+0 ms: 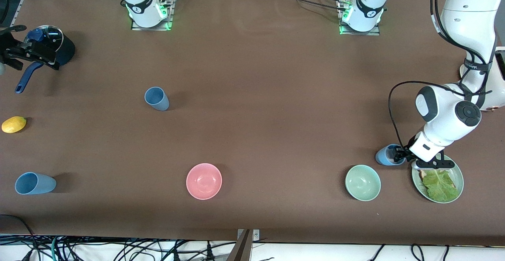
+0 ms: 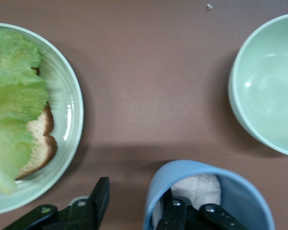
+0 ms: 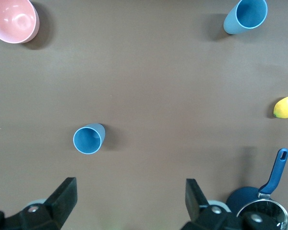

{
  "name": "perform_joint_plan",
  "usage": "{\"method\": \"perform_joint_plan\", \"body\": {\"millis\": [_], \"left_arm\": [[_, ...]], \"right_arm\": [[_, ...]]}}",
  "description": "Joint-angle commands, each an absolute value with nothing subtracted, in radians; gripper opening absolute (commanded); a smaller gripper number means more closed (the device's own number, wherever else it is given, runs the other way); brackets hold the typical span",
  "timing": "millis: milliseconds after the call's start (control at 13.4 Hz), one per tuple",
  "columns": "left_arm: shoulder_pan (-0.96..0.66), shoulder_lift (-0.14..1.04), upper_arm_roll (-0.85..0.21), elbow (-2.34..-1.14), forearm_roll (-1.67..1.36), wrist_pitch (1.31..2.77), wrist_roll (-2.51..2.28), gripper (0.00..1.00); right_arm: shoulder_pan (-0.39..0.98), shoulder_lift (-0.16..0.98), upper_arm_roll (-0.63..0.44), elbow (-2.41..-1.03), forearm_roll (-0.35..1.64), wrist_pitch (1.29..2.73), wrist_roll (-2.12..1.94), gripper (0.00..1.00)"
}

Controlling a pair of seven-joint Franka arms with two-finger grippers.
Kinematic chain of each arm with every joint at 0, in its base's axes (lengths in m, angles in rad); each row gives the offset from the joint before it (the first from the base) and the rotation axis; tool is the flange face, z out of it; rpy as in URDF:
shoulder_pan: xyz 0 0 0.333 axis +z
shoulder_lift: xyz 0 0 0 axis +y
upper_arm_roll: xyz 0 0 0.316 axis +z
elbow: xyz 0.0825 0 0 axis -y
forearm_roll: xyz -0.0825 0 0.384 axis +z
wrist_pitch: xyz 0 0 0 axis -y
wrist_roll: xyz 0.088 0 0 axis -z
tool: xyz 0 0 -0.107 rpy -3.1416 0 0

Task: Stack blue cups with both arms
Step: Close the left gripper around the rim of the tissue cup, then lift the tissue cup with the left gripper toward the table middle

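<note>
Just beside the left gripper [image 2: 134,211], a green plate [image 2: 69,103] held lettuce [image 2: 12,100] on bread [image 2: 41,139]. Its fingers straddled the rim of a matte blue cup [image 2: 206,187], one inside, closing partway. The right gripper [image 3: 129,201] hung wide open, empty, over the saucepan [image 1: 53,48].

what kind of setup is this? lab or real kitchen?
Most likely a robotics lab bench, not a kitchen: two glossy white robot arms bolted to a brown-covered table, loose cables along its edge, and scattered toy-like props such as small matte blue cups.

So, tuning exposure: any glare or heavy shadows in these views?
Front view: green base lights glow; soft shadows beside each blue cup. Left wrist view: glare streak on the plate, highlights in the green bowl. Right wrist view: even light, faint shine in the pink bowl.
</note>
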State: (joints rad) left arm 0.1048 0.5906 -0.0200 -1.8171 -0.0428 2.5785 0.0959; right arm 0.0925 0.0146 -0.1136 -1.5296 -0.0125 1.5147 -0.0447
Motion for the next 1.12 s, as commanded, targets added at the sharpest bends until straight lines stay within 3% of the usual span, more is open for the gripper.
{"method": "perform_joint_plan", "body": {"millis": [0,75,149,747,1046], "left_arm": [[0.078,0.503,-0.024,-1.916,-0.074,2.559,0.039,0.13],[0.075,0.497,-0.038,-1.927,-0.075,2.557,0.006,0.03],[0.074,0.497,-0.043,-1.930,-0.074,2.559,-0.011,0.00],[0.074,0.471,-0.043,-1.921,-0.074,2.553,-0.014,0.00],[0.025,0.355,-0.044,-1.887,-0.075,2.369,-0.084,0.00]], "right_arm": [[0.087,0.017,-0.110,-1.505,-0.006,1.496,-0.052,1.00],[0.087,0.018,-0.110,-1.505,-0.006,1.496,-0.052,1.00],[0.087,0.017,-0.110,-1.505,-0.006,1.496,-0.052,1.00],[0.087,0.018,-0.110,-1.505,-0.006,1.496,-0.052,1.00],[0.087,0.017,-0.110,-1.505,-0.006,1.496,-0.052,1.00]]}}
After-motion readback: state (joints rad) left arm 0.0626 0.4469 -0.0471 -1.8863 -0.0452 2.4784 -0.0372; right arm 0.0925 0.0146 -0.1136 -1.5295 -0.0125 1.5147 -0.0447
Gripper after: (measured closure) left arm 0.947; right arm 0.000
